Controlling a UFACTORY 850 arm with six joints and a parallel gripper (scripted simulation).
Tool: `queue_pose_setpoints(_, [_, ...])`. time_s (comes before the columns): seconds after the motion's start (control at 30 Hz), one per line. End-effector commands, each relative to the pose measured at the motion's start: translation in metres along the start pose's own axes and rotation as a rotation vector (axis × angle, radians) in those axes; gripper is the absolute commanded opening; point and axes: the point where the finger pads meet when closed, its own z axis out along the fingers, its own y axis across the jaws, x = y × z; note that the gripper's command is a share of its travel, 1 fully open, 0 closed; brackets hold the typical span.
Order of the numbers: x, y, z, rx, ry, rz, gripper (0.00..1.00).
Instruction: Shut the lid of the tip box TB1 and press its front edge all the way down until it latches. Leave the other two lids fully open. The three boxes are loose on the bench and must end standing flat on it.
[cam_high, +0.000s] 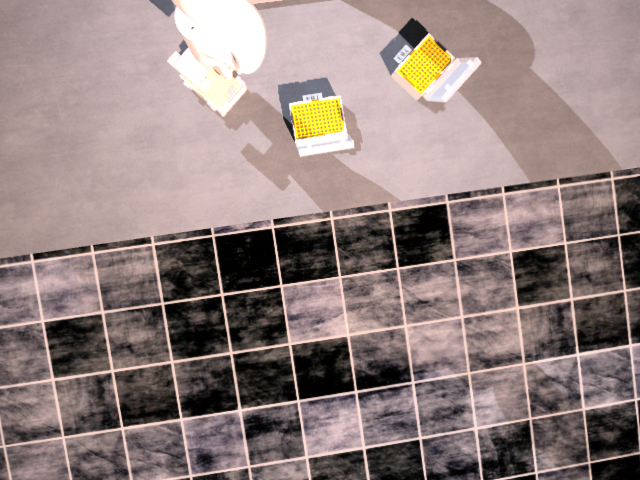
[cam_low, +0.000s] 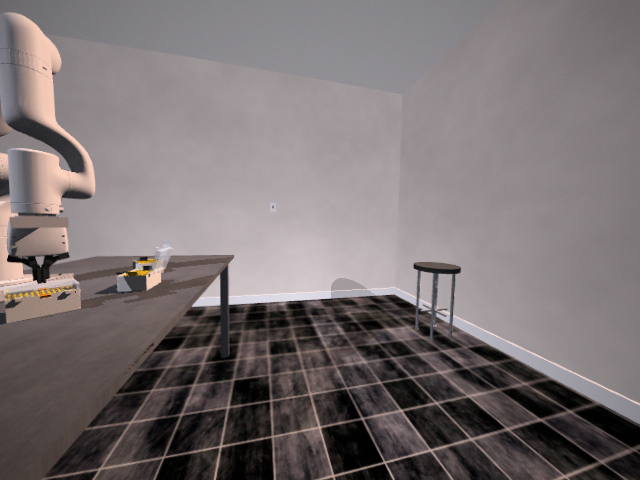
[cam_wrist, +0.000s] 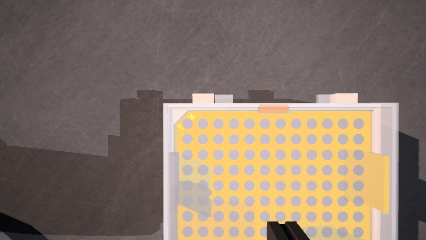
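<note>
jaws: the black two-finger jaws (cam_low: 39, 272) on the white arm (cam_low: 36, 129) are clenched tight with nothing between them, more of a poking tip than a grabber right now

target box: I'm guessing the white tip box with the yellow tip rack under a see-through lid (cam_wrist: 280, 170) is TB1, since that's what the arm is over; I can't read its label. It stands on the dark brownish surface (cam_low: 103, 330), at the arm's end of the row

lid state: looks lowered over the rack, you see the yellow grid through it in the wrist view. Can't tell if it's latched

key relation: box is straight below the jaws. In the wrist view the tip sits over the edge opposite the two hinge lugs, so over the front edge, about midway along the box's long side. From the side the tip looks to be on the lid or just above it, hard to say

next move, my guess: straight push down, no sideways travel

neighbours: the second white box with open yellow rack (cam_high: 316, 118) is near, the third white box with its clear lid flipped out (cam_high: 426, 64) is well apart. Both lids are open

in the way: nothing between tip and lid

risk: box is loose, an off-centre push could tip or skid it
</note>
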Motion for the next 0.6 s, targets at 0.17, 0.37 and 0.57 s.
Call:
queue_pose_setpoints(0.17, [0.0007,-0.0002,-0.0004,0.000,0.001,0.000,0.00])
queue_pose_setpoints(0.37, [0.0007,-0.0002,-0.0004,0.000,0.001,0.000,0.00])
queue_pose_setpoints(0.57, [0.0007,-0.0002,-0.0055,0.000,0.001,0.000,0.00])
